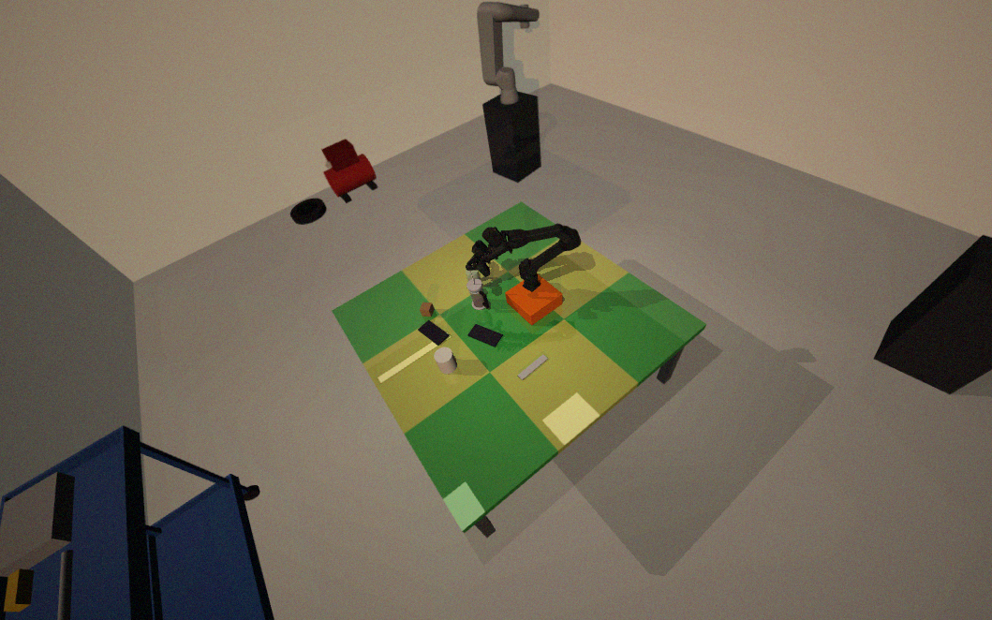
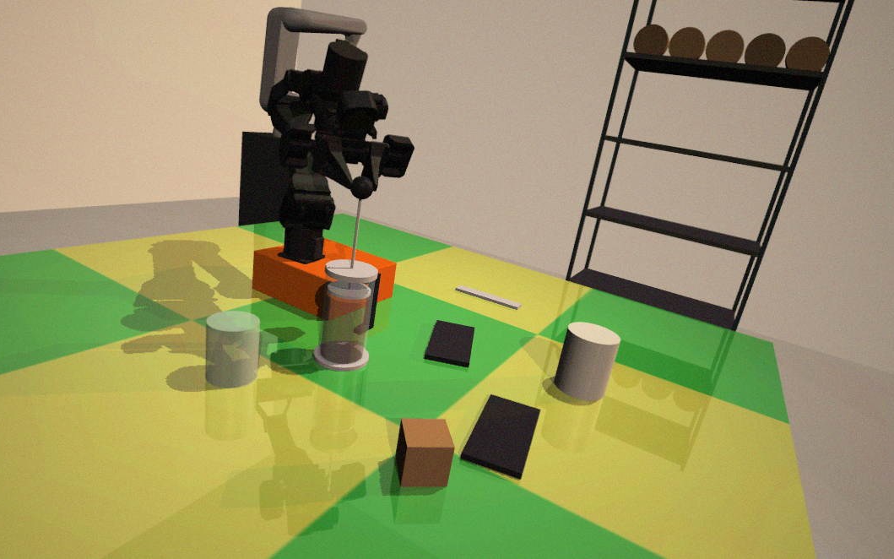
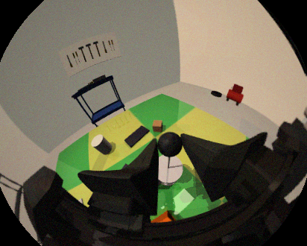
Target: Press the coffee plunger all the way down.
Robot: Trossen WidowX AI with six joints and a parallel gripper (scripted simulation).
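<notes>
The coffee press is a glass cylinder with a white lid. It stands upright on the checkered table in front of the orange arm base. Its thin rod rises to a black ball knob, which is high above the lid. My gripper is shut on the knob, with one finger on each side of it.
A translucent cylinder stands left of the press. A black slab lies to its right. Nearer the camera are a brown cube, another black slab and a beige cylinder. A grey strip lies near the shelf rack.
</notes>
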